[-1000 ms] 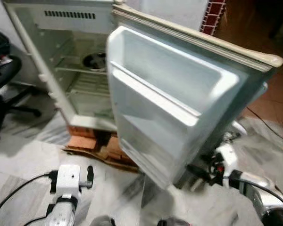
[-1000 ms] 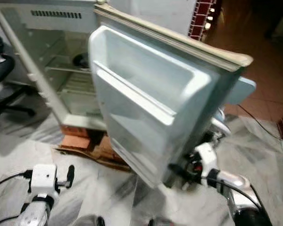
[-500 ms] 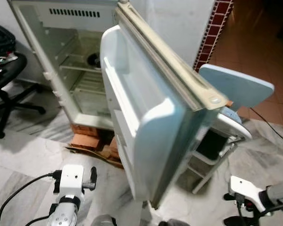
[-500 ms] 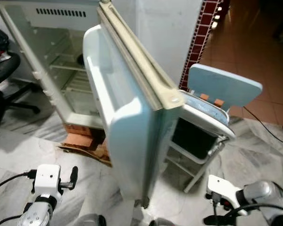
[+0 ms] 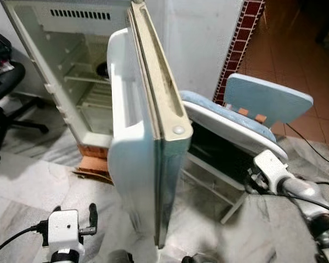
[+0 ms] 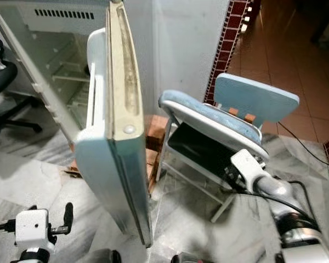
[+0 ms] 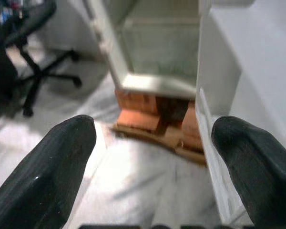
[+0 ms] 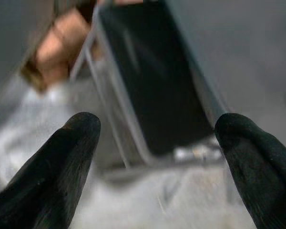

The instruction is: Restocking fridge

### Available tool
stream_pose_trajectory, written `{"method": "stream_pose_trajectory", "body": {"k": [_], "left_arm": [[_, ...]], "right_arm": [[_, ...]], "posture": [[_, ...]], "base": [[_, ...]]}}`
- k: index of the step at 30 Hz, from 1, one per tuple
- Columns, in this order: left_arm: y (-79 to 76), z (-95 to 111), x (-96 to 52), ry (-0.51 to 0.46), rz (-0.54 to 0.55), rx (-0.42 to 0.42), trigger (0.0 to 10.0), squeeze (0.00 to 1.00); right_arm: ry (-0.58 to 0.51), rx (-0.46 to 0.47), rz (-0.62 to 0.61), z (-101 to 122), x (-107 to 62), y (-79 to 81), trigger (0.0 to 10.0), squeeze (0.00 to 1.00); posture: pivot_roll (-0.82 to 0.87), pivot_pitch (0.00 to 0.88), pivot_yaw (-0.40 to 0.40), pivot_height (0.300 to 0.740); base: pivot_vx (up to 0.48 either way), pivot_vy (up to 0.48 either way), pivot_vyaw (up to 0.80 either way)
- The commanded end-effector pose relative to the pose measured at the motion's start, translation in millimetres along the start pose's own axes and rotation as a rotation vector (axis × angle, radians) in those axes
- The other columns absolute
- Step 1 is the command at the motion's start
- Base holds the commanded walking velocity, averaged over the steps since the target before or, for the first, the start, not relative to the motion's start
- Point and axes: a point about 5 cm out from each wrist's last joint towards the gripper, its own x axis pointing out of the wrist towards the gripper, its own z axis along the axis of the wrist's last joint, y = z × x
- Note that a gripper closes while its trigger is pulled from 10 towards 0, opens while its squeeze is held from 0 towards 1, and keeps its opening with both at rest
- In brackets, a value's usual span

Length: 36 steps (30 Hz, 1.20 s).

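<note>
The fridge (image 5: 71, 71) stood open ahead and to the left, raised on bricks (image 5: 93, 163) over a marble floor (image 5: 22, 192). Its door (image 5: 145, 137) was swung out edge-on toward the camera, inner shelves facing left. Wire racks showed inside the cabinet.

The left gripper (image 7: 152, 143) hung well above the floor, its fingers (image 7: 52, 162) spread wide with nothing between them. It pointed at the bricks and the foot of the cabinet, well short of both, with the door's lower edge just beside one finger.

The right gripper (image 8: 157, 138) was held out to the right of the door, fingers (image 8: 62, 157) likewise released and empty. It faced the dark underside of a tipped blue chair (image 5: 252, 109) that leaned just right of the door. It was near the chair's white frame but apart from it.

An office chair (image 5: 3, 104) stood at the far left.
</note>
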Motion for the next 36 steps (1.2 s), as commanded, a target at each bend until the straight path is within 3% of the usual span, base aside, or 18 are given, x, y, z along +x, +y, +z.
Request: {"method": "stream_pose_trajectory", "body": {"k": [1,4,7,11,18,25,32,36], "left_arm": [[-2.7,7,-2.4,-0.044,0.005,0.02,10.0,0.0],[-1.9,4,-2.9,-0.024,0.032,-0.015,10.0,0.0],[-0.4,2,-2.8,-0.036,0.026,0.025,10.0,0.0],[1.0,-6,1.4,-0.036,0.018,0.025,10.0,0.0],[-1.0,-3,8.5,-0.049,0.002,0.026,10.0,0.0],[0.2,-2,11.4,-0.061,-0.002,0.027,10.0,0.0],[-4.8,7,15.4,-0.085,-0.016,0.025,10.0,0.0],[-4.2,14,20.3,-0.107,-0.014,0.015,10.0,0.0]], "right_arm": [[-0.013,0.087,-0.032,2,5.9,7.1,10.0,0.0],[-0.041,0.112,-0.021,10,11.9,16.3,10.0,0.0],[-0.064,0.115,-0.019,19,18.1,25.1,10.0,0.0],[-0.079,0.187,-0.067,26,23.8,28.5,10.0,0.0],[-0.096,0.177,-0.044,29,27.2,40.8,10.0,0.0],[-0.103,0.192,-0.058,28,27.4,42.8,10.0,0.0],[-0.192,0.337,-0.131,36,26.0,37.3,10.0,0.0],[-0.222,0.365,-0.147,39,26.4,40.4,10.0,0.0]], "posture": [[0.11,0.117,-0.04,0.74],[0.11,0.117,-0.044,0.74],[0.12,0.116,-0.047,0.74],[0.12,0.114,-0.045,0.74],[0.11,0.112,-0.036,0.74],[0.11,0.113,-0.033,0.74],[0.1,0.106,-0.028,0.74],[0.1,0.101,-0.027,0.74]], "base": [[0.0,0.0,0.0],[0.0,0.0,0.0],[0.0,0.0,0.0],[0.0,0.0,0.0],[-0.291,0.0,0.0],[-0.399,0.0,0.0],[-0.327,0.0,0.0],[0.0,0.0,0.0]]}}
